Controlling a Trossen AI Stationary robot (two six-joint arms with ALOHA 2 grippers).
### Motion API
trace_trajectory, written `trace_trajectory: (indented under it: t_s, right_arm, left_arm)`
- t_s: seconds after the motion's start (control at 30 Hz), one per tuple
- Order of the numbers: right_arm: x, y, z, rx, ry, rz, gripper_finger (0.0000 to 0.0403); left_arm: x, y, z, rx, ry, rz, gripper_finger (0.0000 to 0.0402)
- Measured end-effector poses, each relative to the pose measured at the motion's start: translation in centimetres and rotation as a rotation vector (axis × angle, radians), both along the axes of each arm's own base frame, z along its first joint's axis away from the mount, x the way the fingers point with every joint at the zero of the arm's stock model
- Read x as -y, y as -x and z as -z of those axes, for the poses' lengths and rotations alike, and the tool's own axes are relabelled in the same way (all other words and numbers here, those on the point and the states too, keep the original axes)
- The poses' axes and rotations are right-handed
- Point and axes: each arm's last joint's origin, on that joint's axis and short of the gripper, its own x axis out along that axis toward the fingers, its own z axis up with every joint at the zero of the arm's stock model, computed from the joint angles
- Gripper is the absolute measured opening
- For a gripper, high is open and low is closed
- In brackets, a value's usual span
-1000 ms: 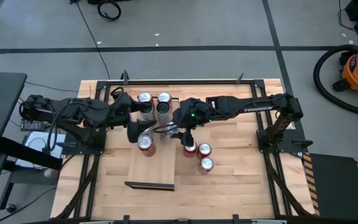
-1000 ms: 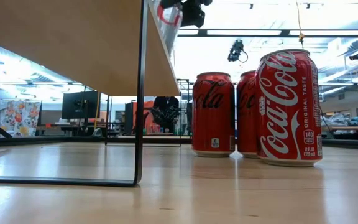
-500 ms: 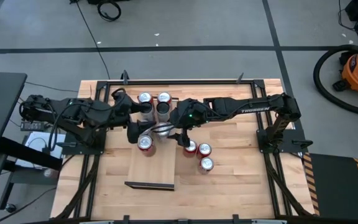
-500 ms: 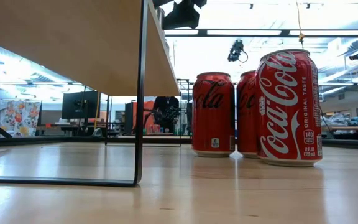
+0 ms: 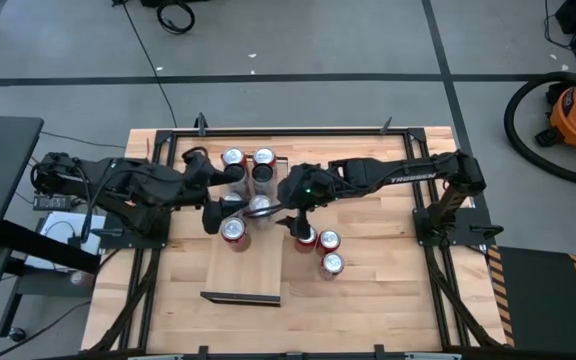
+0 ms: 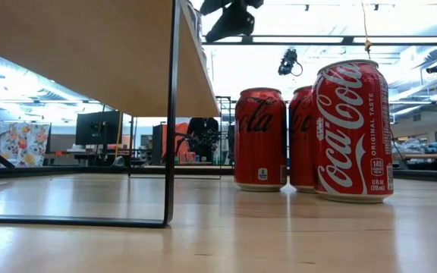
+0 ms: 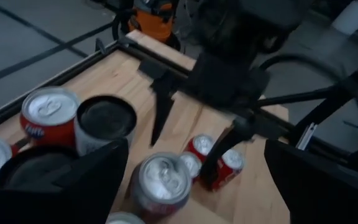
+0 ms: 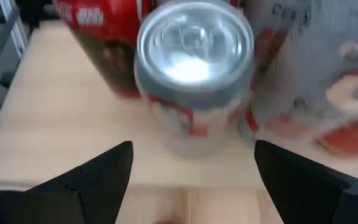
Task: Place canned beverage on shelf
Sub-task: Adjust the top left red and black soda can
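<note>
Right end effector (image 5: 265,210), fingers spread and empty, hovers at frame centre over a silver-topped can (image 8: 193,74) standing on the shelf (image 5: 248,265). Left end effector (image 5: 218,200), released, waits just left of it.

several cans (image 5: 249,180) standing on the shelf (image 5: 249,262), three cans (image 6: 309,133) on tabletop (image 5: 378,285) right of it

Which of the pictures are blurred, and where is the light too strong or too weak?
Right wrist view: the silver-topped can is soft with blur, its lid glaring white. Left wrist view: dim and smeared, with the silver-topped cans unsharp. Low view: the ceiling lights wash out the top, yet the red cola can is crisp. High view: evenly lit and sharp across the pale wooden shelf.
</note>
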Motion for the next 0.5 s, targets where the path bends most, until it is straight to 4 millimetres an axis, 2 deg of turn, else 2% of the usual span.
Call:
trace_trajectory:
  t_s: [0.17, 0.3, 0.5]
  right_arm:
    - [-1.1, 1.5, -1.1, -0.095, 0.021, -0.025, 0.0345]
    - [-1.8, 2.4, -0.5, -0.193, 0.023, -0.027, 0.0346]
    - [-2.4, 2.8, 2.5, -0.289, 0.033, 0.033, 0.0346]
  left_arm:
    - [0.0, 0.2, 0.5, -0.058, 0.007, 0.007, 0.0389]
    - [0.0, 0.3, 0.6, -0.067, 0.018, 0.020, 0.0389]
    - [0.0, 0.3, 0.6, -0.066, 0.023, 0.018, 0.0389]
